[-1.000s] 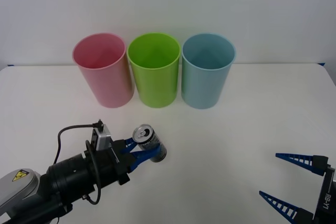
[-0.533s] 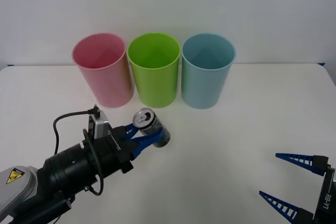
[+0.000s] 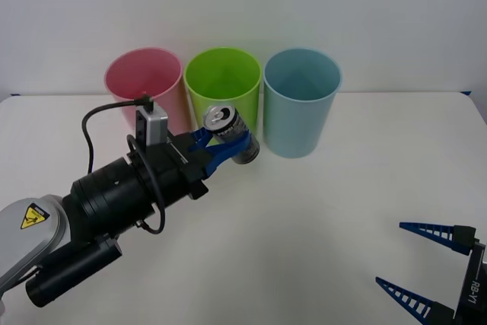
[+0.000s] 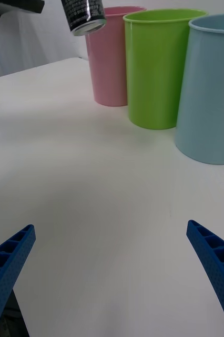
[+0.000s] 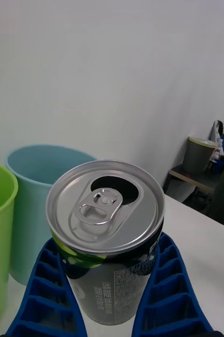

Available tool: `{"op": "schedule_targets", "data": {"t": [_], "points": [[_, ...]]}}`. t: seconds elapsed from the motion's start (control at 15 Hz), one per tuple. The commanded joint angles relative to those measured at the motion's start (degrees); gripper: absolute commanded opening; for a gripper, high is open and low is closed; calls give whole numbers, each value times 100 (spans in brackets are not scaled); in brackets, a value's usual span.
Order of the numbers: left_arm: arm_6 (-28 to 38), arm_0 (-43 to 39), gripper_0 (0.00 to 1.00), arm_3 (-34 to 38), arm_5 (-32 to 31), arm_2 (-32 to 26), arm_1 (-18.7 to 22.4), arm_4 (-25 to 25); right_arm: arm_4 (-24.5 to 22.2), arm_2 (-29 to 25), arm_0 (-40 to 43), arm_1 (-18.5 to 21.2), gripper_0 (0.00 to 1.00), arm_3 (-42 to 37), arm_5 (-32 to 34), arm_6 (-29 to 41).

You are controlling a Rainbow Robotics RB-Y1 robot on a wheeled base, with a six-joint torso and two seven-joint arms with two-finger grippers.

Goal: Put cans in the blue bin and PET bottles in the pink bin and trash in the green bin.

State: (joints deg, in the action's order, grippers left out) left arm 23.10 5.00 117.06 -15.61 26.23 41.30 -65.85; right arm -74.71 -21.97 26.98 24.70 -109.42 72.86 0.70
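Standing along the table's (image 3: 319, 211) far edge: pink bin (image 3: 144, 97), green bin (image 3: 224, 97), blue bin (image 3: 302, 100). Left gripper (image 3: 221, 146): raised before the green bin, fingers clamped on the can's (image 3: 232, 135) sides. Can: airborne, tilted, long axis leaning toward the robot, tab end up; blue bin lies to its right, just beyond. Right gripper (image 3: 426, 264): parked near-right, fingers spread, holding nothing.

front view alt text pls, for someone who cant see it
The left gripper holds a silver drink can tilted in the air, in front of the green bin. The pink bin, green bin and blue bin stand in a row at the back of the white table; the right gripper waits open at the near right.
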Motion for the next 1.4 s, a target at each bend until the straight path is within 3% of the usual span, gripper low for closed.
{"op": "schedule_targets", "data": {"t": [0.07,0.27,0.8,1.13,1.4], "points": [[292,414,11,1,93,14,264,-16,0,0,0,0,100,0,0,0],[309,731,11,9,129,14,484,28,0,0,0,0,100,0,0,0],[423,1891,10,-254,190,313,493,-60,0,0,0,0,100,0,0,0],[415,3016,11,-1089,216,822,554,-139,0,0,0,0,100,0,0,0],[467,3886,10,-1907,216,1394,502,213,0,0,0,0,100,0,0,0]]}}
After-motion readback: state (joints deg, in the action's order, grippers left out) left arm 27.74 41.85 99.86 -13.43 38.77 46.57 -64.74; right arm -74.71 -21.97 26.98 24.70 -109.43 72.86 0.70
